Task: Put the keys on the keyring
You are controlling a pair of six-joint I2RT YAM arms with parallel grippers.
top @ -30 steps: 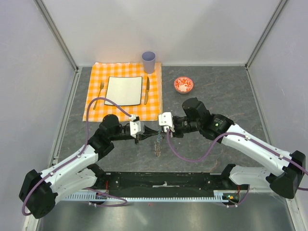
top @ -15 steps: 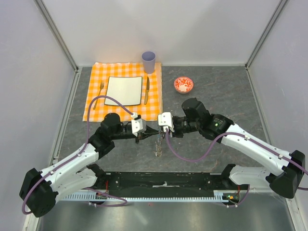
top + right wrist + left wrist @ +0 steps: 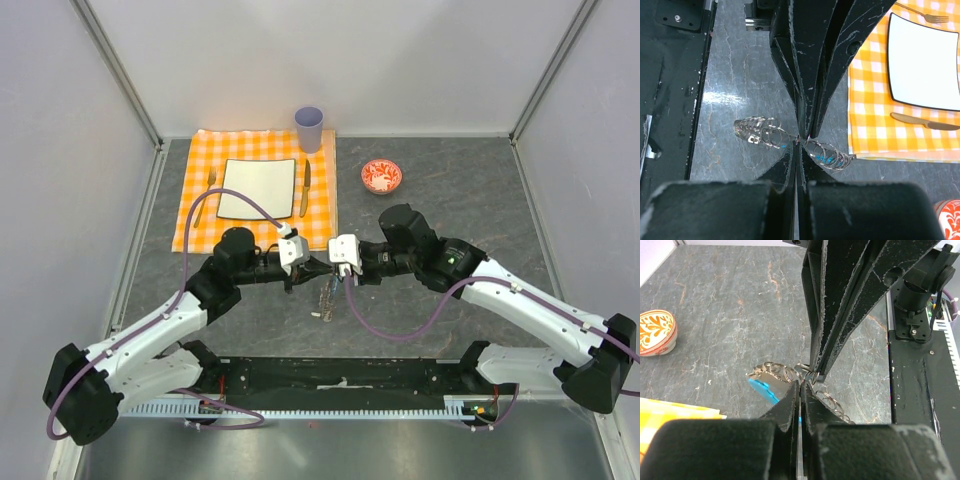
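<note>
Keyring [image 3: 771, 134]: loop of grey metal coils with a bright blue curved plastic segment [image 3: 761, 388], pinched where the tips of the two grippers meet, running front to back over the grey stone-patterned table [image 3: 450, 200], just in front of the near edge of the placemat, one end trailing toward the arm bases; contact with the table surface not determinable. Left gripper [image 3: 312, 270]: fingers pressed together, tips nipped onto a coil of the keyring, pointing straight at the right gripper. Right gripper [image 3: 329, 271]: fingers likewise together, clamped on the keyring at almost the same spot, tips meeting those of the left head-on. Orange-and-white checked placemat [image 3: 235, 142]: far left part of the table, bearing a white square plate [image 3: 258, 188], with fork [image 3: 209, 185] to the plate's left and table knife [image 3: 305, 187] to its right. Lilac cup [image 3: 309, 128]: upright at the far right corner of the placemat. Red patterned bowl [image 3: 381, 176]: on bare table, right of the placemat, well apart from the keyring and both grippers.
</note>
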